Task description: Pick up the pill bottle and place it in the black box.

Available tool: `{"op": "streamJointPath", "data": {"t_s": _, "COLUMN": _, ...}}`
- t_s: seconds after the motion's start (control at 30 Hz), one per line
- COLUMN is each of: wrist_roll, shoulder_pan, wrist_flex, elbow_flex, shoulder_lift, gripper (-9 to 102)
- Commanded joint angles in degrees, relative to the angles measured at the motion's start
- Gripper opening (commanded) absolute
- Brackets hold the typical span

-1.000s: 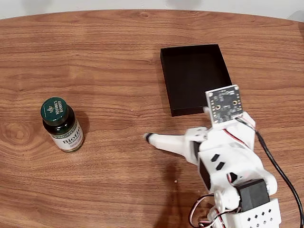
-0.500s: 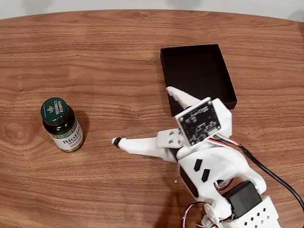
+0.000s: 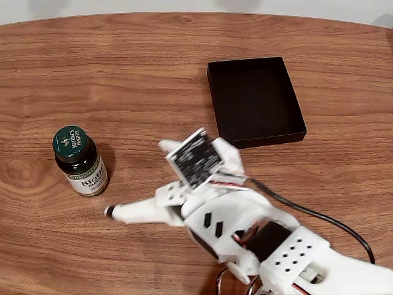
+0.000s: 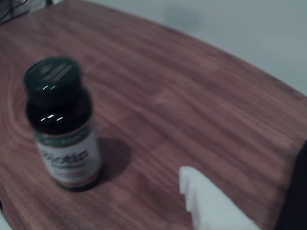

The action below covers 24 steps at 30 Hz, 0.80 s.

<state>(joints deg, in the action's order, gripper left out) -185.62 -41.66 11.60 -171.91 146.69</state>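
I have the wooden table (image 3: 123,74) spread across the fixed view, with the white arm (image 3: 245,227) reaching in from the lower right. The black box (image 3: 255,101) sits upper right of centre, well apart from the bottle, with nothing in it. The pill bottle (image 3: 80,161) stands upright at the left, capped. My gripper (image 3: 135,178) has its jaws spread wide, the long finger's tip (image 3: 109,212) near the bottle's lower right, not touching. The wrist view adds the blurred bottle (image 4: 60,122) and one white finger (image 4: 206,201), bare wood between them.
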Motion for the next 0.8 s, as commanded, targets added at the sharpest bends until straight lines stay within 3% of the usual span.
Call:
{"op": "streamJointPath", "data": {"t_s": 0.0, "wrist_roll": -0.1, "shoulder_pan": -3.0, "wrist_flex": 6.0, "elbow_flex": 5.3, "shoulder_lift": -4.7, "gripper": 46}}
{"op": "streamJointPath", "data": {"t_s": 0.27, "wrist_roll": 0.1, "shoulder_pan": -1.6, "wrist_flex": 18.3, "elbow_flex": 10.4, "shoulder_lift": -20.6, "gripper": 46}}
{"op": "streamJointPath", "data": {"t_s": 0.77, "wrist_roll": 1.7, "shoulder_pan": 0.0, "wrist_flex": 26.5, "elbow_flex": 22.2, "shoulder_lift": -40.2, "gripper": 43}}
